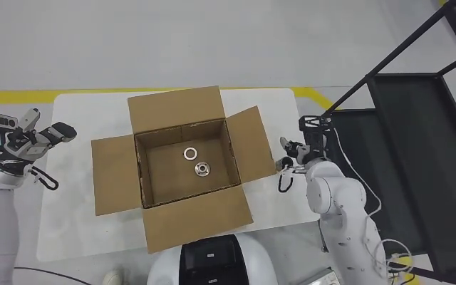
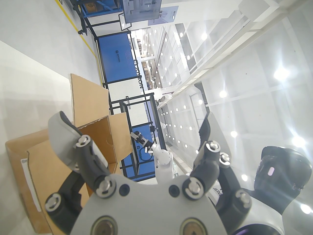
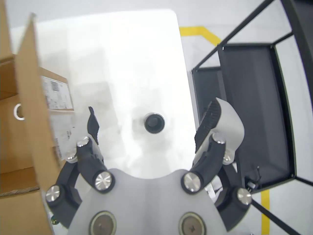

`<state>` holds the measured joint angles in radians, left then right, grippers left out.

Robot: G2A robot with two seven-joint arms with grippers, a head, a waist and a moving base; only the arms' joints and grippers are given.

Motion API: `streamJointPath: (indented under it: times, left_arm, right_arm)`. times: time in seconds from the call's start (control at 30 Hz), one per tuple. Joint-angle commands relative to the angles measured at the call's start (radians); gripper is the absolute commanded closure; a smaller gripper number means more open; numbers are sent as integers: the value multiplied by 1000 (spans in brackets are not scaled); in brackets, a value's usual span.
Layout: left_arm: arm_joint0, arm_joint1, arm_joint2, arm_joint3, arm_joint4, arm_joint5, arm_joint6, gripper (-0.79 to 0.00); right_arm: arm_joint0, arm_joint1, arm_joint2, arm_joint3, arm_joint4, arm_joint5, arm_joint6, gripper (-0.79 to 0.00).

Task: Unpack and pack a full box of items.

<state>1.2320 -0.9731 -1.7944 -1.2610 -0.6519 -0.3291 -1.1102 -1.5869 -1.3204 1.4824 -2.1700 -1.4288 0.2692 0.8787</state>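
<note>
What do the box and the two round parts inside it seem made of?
Box: matte brown corrugated cardboard; a fluted edge shows in the right wrist view. Pale ring: smooth, whitish, perhaps plastic or metal; too small to tell. Grey round part: likely metal, by its dull sheen.

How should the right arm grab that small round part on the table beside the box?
Probably pinch the small round part across its outer wall, from straight above. It stands on end on the table, and the open right gripper is lined up with it.
</note>
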Motion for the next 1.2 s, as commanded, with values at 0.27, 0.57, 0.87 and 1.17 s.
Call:
streamJointPath:
  times: [0.27, 0.57, 0.87, 1.17]
  left_arm:
    - [0, 0, 0, 0, 0, 0, 0, -785]
    - [0, 0, 0, 0, 0, 0, 0, -785]
    - [0, 0, 0, 0, 0, 0, 0, -785]
    - [0, 0, 0, 0, 0, 0, 0, -785]
  right_arm:
    - [215, -10, -274, -6, 11, -308, 60, -785]
    - [564, -81, -594, 428, 195, -334, 177, -785]
    - [730, -154, -755, 758, 333, -312, 194, -785]
    - [770, -178, -806, 827, 371, -380, 215, -785]
